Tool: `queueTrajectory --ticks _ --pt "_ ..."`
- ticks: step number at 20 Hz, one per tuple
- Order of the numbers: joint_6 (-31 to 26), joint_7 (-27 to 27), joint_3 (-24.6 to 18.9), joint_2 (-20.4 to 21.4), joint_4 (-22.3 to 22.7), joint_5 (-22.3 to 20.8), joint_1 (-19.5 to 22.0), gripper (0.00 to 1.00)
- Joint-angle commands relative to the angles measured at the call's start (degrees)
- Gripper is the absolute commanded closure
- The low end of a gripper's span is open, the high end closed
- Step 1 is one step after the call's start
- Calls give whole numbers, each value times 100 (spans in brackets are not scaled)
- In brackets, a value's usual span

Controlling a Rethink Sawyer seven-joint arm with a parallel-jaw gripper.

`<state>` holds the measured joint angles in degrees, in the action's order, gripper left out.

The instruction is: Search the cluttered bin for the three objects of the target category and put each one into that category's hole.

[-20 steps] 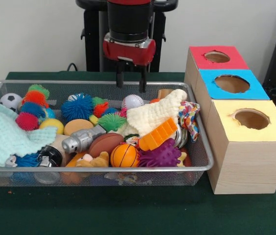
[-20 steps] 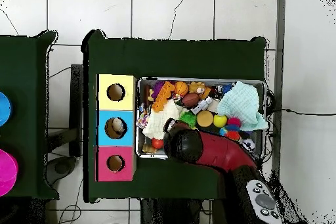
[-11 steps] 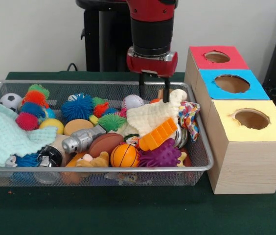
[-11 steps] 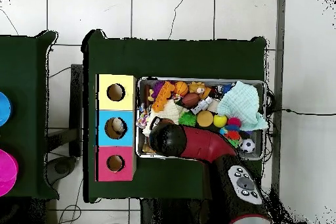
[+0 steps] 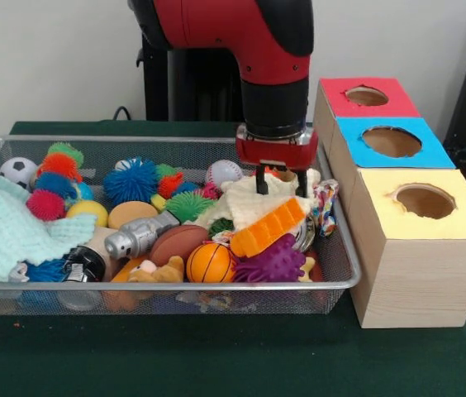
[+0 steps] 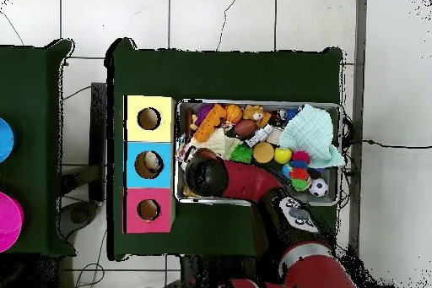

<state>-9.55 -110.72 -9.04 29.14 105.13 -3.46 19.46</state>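
I've got the gripper (image 5: 280, 183) low over the right end of the wire bin (image 5: 167, 285), jaws spread apart w/ both tips pressed down into the cream knit cloth (image 5: 245, 207), nothing clamped between them that I can see. Cloth is bunched under the tips, its long axis running from the back right corner down toward the bin's middle in the front view. Just in front of it lies the orange ridged toy (image 5: 268, 227), long axis tilted, higher end pointing toward the boxes. Next to that: purple spiky toy (image 5: 273, 263), mini basketball (image 5: 210, 263), brown football (image 5: 177, 242) lying roughly crosswise, silver bottle-like piece (image 5: 138, 236) w/ its narrow end pointing left. Mint cloth (image 5: 6, 227) fills the left end, soccer ball (image 5: 18, 170) behind it. The patterned fabric bit (image 5: 325, 203) hangs at the bin's right wall. Beside the bin stand three boxes: yellow box (image 5: 423, 207) nearest, blue box (image 5: 392, 142) mid, red box (image 5: 365, 97) far, each w/ a round hole on top. Overhead view: the arm (image 6: 253, 185) covers the gripper and most of the cream cloth, so jaws only readable from the front. But overhead looks straight into the holes, and the blue box hole (image 6: 148, 164) has something pale inside, which the front cam can't show. All sits on the green surface (image 5: 216, 356).
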Motion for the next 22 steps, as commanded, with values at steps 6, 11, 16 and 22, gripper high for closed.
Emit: queueTrajectory --ticks 6,11,16,22 --pt "291 -254 1 -1348 -1119 -200 -7 0" --pt "473 -118 429 -1807 -1653 -479 -176 0" --pt "558 -252 989 -1980 -2006 -711 -491 100" --pt "775 -896 2420 -2239 -2279 -322 -1484 100"
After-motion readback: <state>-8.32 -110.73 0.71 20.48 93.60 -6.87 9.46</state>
